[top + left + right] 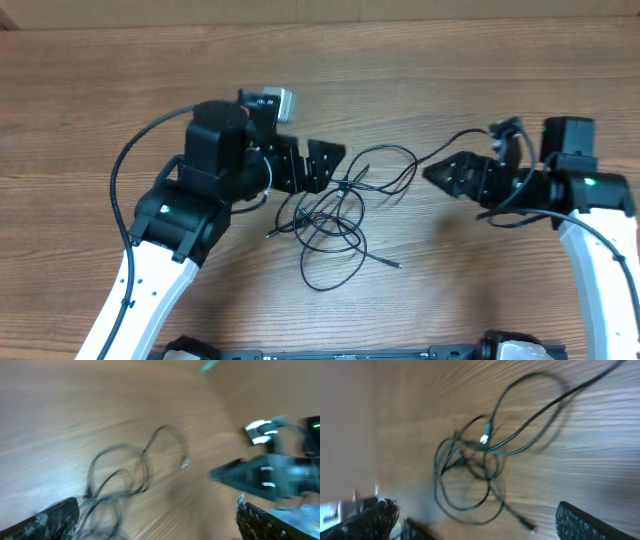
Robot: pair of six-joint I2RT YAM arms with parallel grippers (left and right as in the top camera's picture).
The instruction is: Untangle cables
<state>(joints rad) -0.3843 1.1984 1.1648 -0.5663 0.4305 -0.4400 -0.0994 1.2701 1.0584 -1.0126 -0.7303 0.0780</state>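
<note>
The thin black cables [335, 215] lie in a loose tangle of overlapping loops near the middle of the brown wood-grain desk [100, 100], between the two arms. One free end with a small plug tip [397, 265] trails out of the knot toward the near right. Another small metal tip shows bright among the crossing loops in the right wrist view. A single strand leaves the tangle and arcs toward the right arm; where it ends is hard to make out.

The left gripper [338, 168], black, is held high above the tangle's back left part, pointing into the loops. Its fingers stand wide apart, one at each lower corner of the left wrist view, with nothing clamped between them. Some strands appear close by the left-hand finger there, but they lie on the desk, far below it.

The right gripper [432, 173], also black, is a little way off the tangle's right side, its tip aimed at the cables. Its fingers are likewise spread apart and hold nothing, as the right wrist view shows.

Both wrist views are smeared by motion blur.
</note>
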